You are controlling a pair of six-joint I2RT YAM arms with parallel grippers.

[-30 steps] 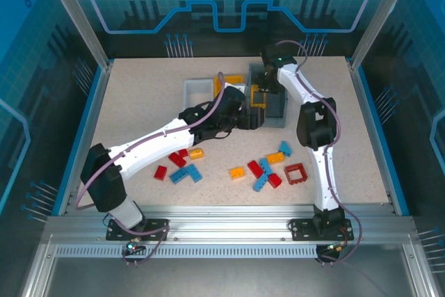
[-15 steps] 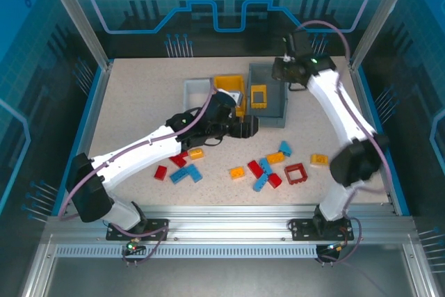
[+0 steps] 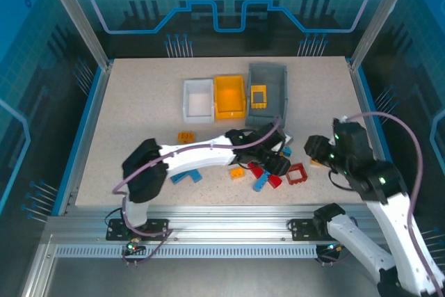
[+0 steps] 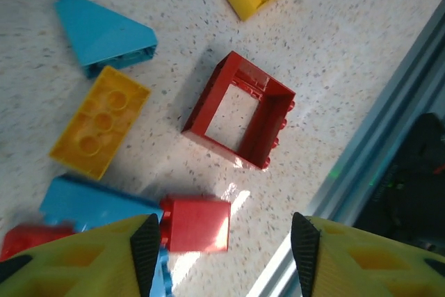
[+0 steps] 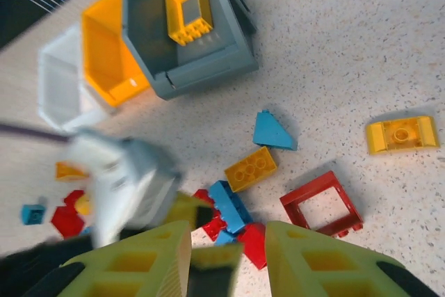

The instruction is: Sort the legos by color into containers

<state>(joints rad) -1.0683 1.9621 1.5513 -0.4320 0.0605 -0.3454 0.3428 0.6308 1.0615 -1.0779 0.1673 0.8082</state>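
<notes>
Loose legos lie at the table's front middle. My left gripper [image 3: 279, 165] hangs over them, open. In the left wrist view a small red brick [image 4: 196, 224] lies between the jaws of the left gripper [image 4: 226, 255], close to the left fingertip [image 4: 146, 248], and a red square frame [image 4: 240, 110] lies just beyond. The white bin [image 3: 197, 87], the yellow-orange bin [image 3: 229, 81] and the dark grey bin [image 3: 278, 99] stand in a row at the back. A yellow frame brick [image 3: 259, 95] lies in the grey one. My right gripper [image 3: 311, 149] hovers right of the pile, open and holding nothing.
Around the pile lie a blue wedge [image 5: 272, 132], a yellow brick [image 5: 250, 168], a blue brick [image 5: 229, 206] and a curved yellow brick [image 5: 402, 135]. An orange brick [image 3: 185, 137] and a blue L-shaped brick [image 3: 184, 177] lie further left. The table's metal front edge [image 4: 361, 172] runs close to the left gripper.
My left arm swung from beside the bins down to the front pile, its jaws narrowing. My right arm pulled out of the grey bin to the front right, leaving the yellow frame inside.
</notes>
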